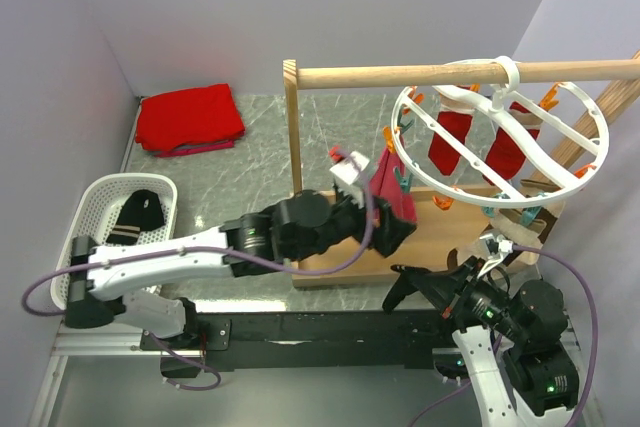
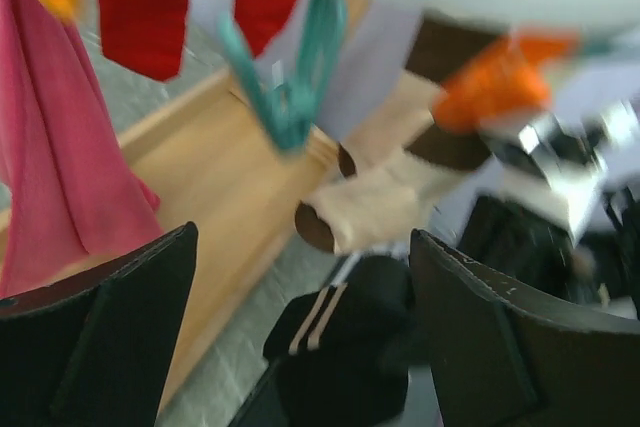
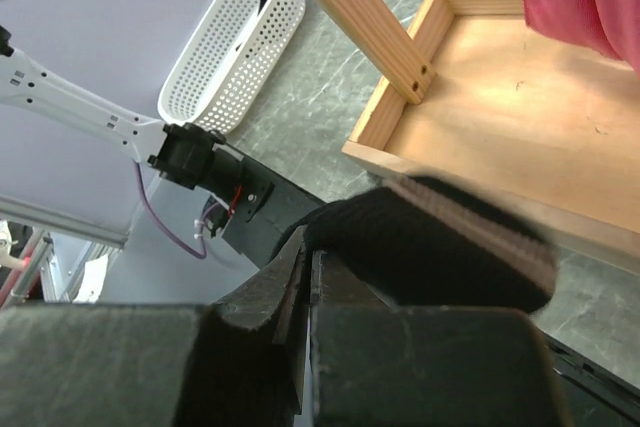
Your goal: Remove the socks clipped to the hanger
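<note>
— Socks (image 1: pixel 450 142): location?
— Clipped to hanger (image 1: pixel 507 72), right side of table. Hanger hooked over wooden rail (image 1: pixel 400 76), ring tilted. Two red socks, one pink cloth (image 1: pixel 385 182), one brown-and-cream sock (image 2: pixel 385 202).
— Axis?
— Long axis vertical; clipped ends up, loose ends down over wooden tray (image 3: pixel 480 117).
— Containers?
— White basket (image 1: pixel 80 247), far left: one black striped sock (image 1: pixel 140 212) inside.
— Grippers?
— Left gripper (image 2: pixel 300 237): fingers wide apart, nothing between, just beside pink cloth. Right gripper (image 3: pixel 305 267): jaws closed on black sock (image 3: pixel 430 247), off the hanger.
— Remainder?
— Folded red cloth (image 1: pixel 190 117), far left corner.
</note>
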{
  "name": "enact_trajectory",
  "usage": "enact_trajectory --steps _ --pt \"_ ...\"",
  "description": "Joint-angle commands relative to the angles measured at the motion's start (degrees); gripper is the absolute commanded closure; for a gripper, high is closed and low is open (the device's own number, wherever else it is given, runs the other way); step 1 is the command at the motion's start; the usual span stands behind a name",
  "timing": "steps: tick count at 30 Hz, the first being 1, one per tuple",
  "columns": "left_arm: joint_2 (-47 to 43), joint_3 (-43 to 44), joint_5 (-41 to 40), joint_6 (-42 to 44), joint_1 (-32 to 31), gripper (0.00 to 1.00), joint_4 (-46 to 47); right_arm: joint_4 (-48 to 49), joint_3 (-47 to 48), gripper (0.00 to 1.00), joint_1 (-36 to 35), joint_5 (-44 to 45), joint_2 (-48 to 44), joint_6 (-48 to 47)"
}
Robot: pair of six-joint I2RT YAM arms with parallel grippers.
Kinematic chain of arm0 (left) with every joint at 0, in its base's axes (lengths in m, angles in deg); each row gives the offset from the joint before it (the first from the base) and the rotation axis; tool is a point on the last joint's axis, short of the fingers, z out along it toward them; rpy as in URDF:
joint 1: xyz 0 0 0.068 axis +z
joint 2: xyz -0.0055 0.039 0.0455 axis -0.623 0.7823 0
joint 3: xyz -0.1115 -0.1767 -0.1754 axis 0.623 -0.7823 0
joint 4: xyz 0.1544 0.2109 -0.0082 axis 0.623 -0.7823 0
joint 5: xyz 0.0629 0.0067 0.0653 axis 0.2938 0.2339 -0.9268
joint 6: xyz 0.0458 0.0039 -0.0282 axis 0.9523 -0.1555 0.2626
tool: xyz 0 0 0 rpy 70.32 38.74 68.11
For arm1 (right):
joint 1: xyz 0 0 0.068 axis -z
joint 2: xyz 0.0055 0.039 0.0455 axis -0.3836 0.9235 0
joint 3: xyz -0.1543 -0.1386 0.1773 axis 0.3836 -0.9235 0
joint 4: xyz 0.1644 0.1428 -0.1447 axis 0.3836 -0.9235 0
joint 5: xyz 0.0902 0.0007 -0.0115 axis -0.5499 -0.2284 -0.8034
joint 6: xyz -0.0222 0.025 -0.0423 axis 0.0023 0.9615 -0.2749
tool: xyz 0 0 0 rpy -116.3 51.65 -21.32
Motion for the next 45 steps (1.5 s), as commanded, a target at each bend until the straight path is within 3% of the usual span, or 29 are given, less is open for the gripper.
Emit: enact_trajectory --steps 1,3,10,19,23,26,31,32,33,36,38,45 --pt "-11.6 -8.9 11.0 2.0 0.1 0.05 6.7 1.5 -0.3 1.0 0.1 -1.6 0.0 -0.6" --pt "-14.3 -14.5 16.9 3.1 0.1 0.01 10.2 2.9 -0.7 1.0 0.1 -3.6 0.1 0.3" --pt "-16.6 -24.2 31.6 2.7 -0.1 0.01 16.5 5.8 -0.6 1.0 0.1 -6.2 0.8 2.8" --pt "-6.1 -26.7 33.5 -4.5 -0.5 0.01 25.3 6.1 -0.4 1.0 0.1 -6.4 0.2 4.5" --pt "-2.7 -25.4 33.7 -6.3 -0.6 0.06 26.4 5.7 0.1 1.0 0.1 -6.4 0.1 4.5" --pt "-1.2 -24.7 32.8 -6.9 -0.5 0.16 25.7 5.1 0.5 1.0 0.1 -6.2 0.1 4.1" --pt "-2.1 -26.0 30.3 -7.7 -0.5 0.53 25.4 4.5 0.5 1.0 0.1 -5.8 -0.1 3.7" --pt "-2.5 -26.1 30.0 -7.6 -0.5 0.58 25.0 4.2 0.6 0.98 0.1 -5.6 -0.1 3.6" --pt "-3.4 -26.3 29.7 -7.6 -0.5 0.7 24.7 4.1 0.6 0.89 0.1 -5.5 -0.1 3.4" --pt "-5.5 -27.5 29.5 -8.0 -0.5 0.9 24.2 4.0 0.6 0.72 0.1 -5.1 0.0 3.0" --pt "-6.7 -28.9 29.6 -8.4 -0.5 0.99 24.1 4.0 0.6 0.64 0.1 -5.1 0.0 2.8" --pt "-16.4 -33.0 22.2 -7.5 -0.5 0.99 16.4 3.7 0.6 0.37 0.1 -4.3 0.4 1.9"
